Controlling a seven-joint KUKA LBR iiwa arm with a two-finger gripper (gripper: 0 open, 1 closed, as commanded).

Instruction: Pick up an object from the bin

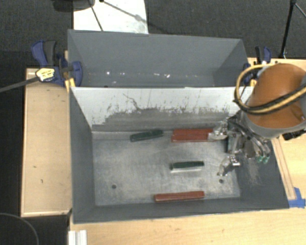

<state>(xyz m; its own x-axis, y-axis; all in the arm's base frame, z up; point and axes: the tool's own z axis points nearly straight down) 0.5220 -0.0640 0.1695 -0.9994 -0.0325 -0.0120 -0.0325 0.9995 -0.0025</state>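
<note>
Nearest lies a red bar (179, 196), flat on the bin (81, 152) floor. Beyond it is a green bar (187, 166), mid-floor. To its right the jaws hang spread open, holding nothing, one tip by the right end of the far red bar (191, 135), the likeliest pick. It looks stiff, light and smooth: pinch it mid-length across its narrow width. Left of it lies a second green bar (145, 135).

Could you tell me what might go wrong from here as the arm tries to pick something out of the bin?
1. The gripper hangs near the bin's right wall, jaws spread; descending, it may scrape that wall.
2. One jaw sits beside the end of the reddish-brown bar at the back; closing might push the bar away rather than grip it.
</note>
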